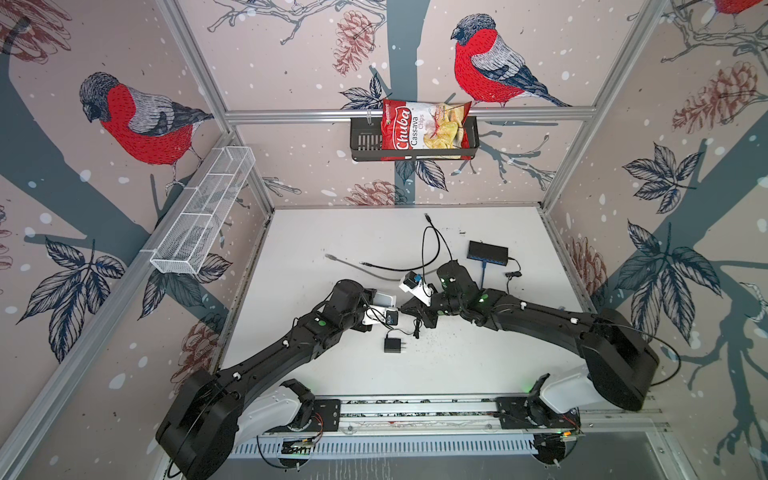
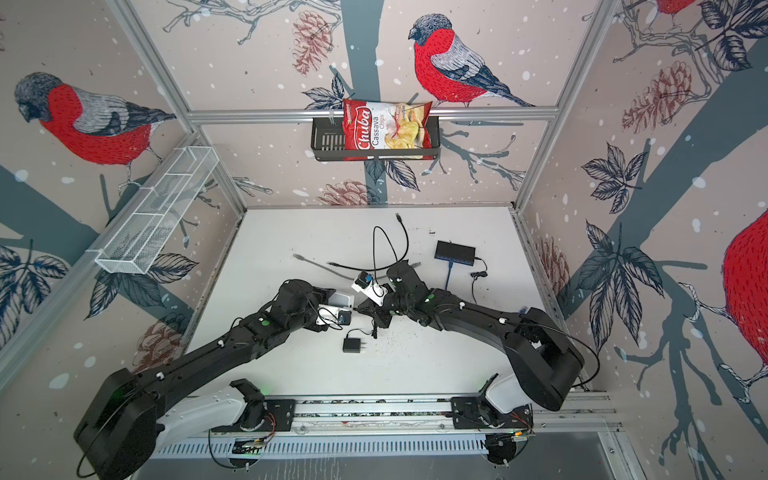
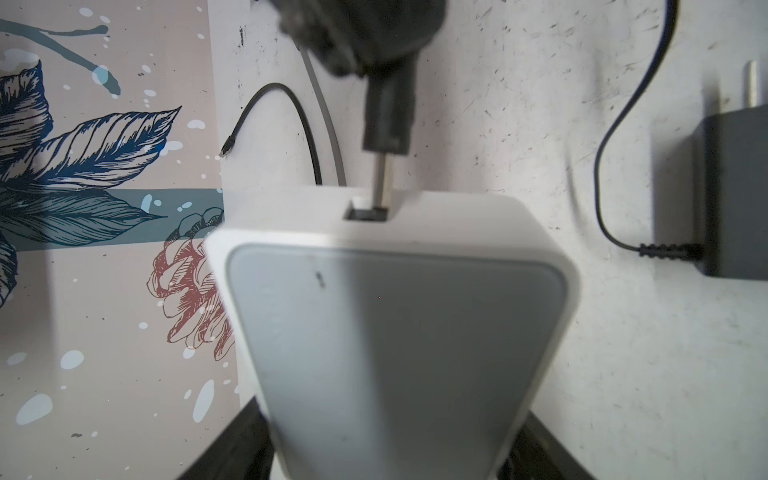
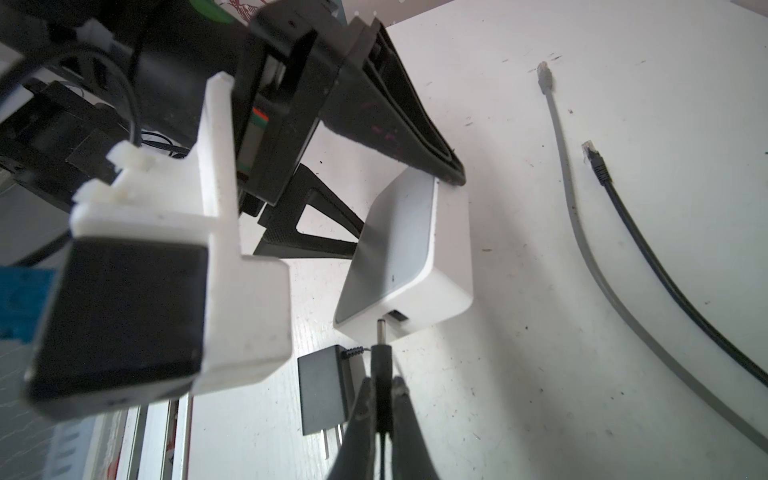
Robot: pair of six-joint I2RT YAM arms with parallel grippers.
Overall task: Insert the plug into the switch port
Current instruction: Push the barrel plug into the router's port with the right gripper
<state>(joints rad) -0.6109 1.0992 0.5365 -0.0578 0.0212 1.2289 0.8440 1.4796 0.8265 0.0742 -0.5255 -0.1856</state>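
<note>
In both top views I work inside a booth whose walls (image 1: 291,166) carry wallpaper of red-breasted birds, pine cones and leaves, set in an aluminium frame (image 1: 332,116). A black basket (image 1: 365,141) on the back wall holds a red chips bag (image 1: 419,126). A white mesh basket (image 1: 203,212) hangs on the left wall. The white tabletop (image 1: 332,232) is scuffed and speckled with dark crumbs near my arms. Toward the back lie a grey cable (image 1: 353,266) and a looping black cable (image 1: 430,245). At the right rear sits a black hub (image 1: 487,252) with a blue cable (image 1: 483,274) plugged in. A black adapter (image 1: 391,345) lies flat near the front, close to my tools. My left tool (image 1: 388,305) and right tool (image 1: 409,309) meet tip to tip over the middle of the tabletop.

From the left wrist, the switch (image 3: 395,332), white with a grey face, fills the view, clamped in my left tool. The plug (image 3: 388,120) is blurred. Its metal pin reaches the mouth of the port (image 3: 365,212), and I cannot tell how deep it sits. Scratched tabletop lies behind, with wallpaper on one side and the adapter on the other.

From the right wrist, my right tool is closed on the plug's black body, a finger (image 4: 361,415) on either side. The pin tip sits right at the switch's end face, by the port. My left tool's black fingers (image 4: 395,124) press opposite sides of the switch. The grey and black cables trail across bare, marked tabletop beyond.
</note>
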